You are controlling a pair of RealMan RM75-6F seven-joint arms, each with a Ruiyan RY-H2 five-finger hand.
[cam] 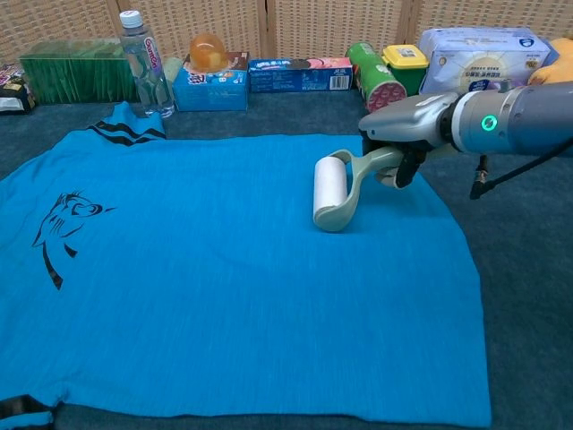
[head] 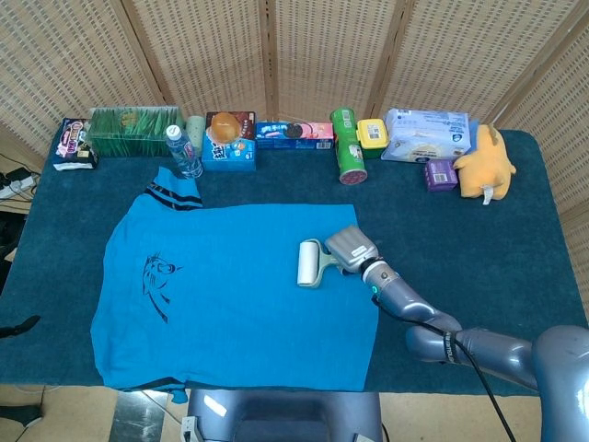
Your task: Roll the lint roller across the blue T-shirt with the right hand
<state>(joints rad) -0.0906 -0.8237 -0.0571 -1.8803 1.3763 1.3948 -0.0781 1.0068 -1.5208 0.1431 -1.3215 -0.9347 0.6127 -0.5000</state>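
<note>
Table (head: 515, 230) | right robot hand (cam: 403, 125) grips lint roller (cam: 329, 186), seemingly touching blue T-shirt (cam: 224, 287)

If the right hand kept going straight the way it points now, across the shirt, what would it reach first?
Only more blue T-shirt. The right hand pushes the lint roller toward the shirt's left side; nothing stands in that line, and the printed graphic seems to lie slightly off it.
</note>
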